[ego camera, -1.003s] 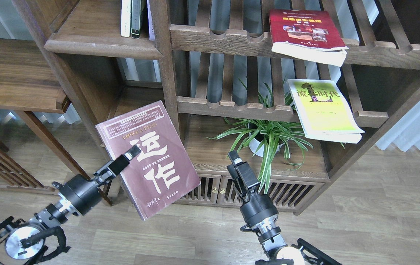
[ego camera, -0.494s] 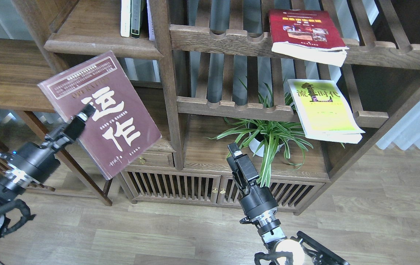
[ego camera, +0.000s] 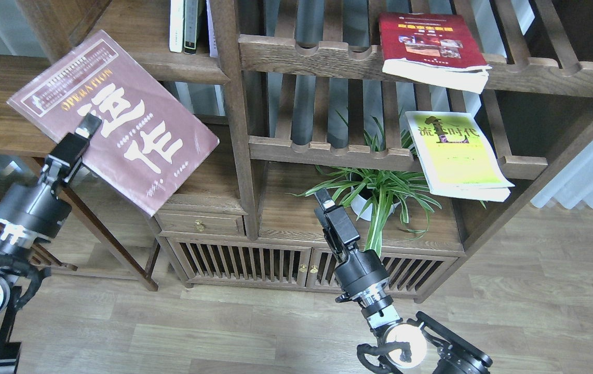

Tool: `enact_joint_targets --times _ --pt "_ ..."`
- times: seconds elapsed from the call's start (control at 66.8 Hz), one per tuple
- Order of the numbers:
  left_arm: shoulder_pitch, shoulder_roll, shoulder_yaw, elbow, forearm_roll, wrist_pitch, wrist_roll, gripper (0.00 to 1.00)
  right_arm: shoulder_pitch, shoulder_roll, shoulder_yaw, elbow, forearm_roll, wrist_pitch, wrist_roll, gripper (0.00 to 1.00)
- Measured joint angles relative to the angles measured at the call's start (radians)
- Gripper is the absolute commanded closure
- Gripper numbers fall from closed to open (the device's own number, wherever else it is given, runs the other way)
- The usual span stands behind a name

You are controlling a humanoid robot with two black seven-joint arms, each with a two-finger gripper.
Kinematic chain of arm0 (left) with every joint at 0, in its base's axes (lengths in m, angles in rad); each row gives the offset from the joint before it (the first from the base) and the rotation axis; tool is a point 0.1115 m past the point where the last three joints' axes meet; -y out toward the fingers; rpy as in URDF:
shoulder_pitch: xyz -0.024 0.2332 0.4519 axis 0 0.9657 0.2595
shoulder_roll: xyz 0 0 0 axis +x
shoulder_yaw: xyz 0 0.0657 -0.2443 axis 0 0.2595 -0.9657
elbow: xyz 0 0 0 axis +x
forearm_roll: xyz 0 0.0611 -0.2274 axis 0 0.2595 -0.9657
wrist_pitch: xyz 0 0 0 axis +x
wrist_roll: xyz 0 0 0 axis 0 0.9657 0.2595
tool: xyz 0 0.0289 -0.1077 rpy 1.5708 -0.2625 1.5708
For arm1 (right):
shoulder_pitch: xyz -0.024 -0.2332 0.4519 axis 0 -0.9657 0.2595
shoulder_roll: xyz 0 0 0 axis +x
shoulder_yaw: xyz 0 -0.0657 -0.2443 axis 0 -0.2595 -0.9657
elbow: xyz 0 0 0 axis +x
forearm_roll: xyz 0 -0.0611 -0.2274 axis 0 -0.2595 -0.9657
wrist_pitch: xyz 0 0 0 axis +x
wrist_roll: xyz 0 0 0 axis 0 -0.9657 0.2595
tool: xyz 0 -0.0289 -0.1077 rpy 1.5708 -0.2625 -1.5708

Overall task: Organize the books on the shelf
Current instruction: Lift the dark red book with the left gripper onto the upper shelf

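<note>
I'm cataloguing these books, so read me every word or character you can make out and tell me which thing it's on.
"OPERATION" and big white "运作": maroon book, held in the left tool. Its boxed text and small print are too small to read.
"流金时代": yellow-green book; the second character is partly hidden by the figure.
Red book: title too small to read.
Upright books on the shelf: spines unreadable.

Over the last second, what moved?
The left tool, shut on the maroon book, carried it up and left toward the solid shelf. The right tool barely rose. The red book and yellow-green book stayed on their racks.
</note>
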State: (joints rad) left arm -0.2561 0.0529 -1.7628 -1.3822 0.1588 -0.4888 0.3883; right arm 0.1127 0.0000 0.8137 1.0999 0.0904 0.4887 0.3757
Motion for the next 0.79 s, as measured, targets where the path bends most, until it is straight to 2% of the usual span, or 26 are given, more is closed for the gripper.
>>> enact_joint_targets --times 0.27,0.554,0.794 --pt "-0.138 -0.008 -0.055 0.001 0.01 0.0 0.072 0.97 -0.002 0.0 -0.002 -0.002 -0.001 0.0 0.0 0.12" --pt "-0.19 0.001 -0.099 0.001 0.098 0.0 0.078 0.96 -0.008 0.0 -0.017 -0.002 -0.002 0.0 0.0 0.1" --pt "-0.33 0.008 -0.105 0.02 0.176 0.0 0.078 0.96 -0.008 0.0 -0.018 -0.002 -0.001 0.0 0.0 0.1"
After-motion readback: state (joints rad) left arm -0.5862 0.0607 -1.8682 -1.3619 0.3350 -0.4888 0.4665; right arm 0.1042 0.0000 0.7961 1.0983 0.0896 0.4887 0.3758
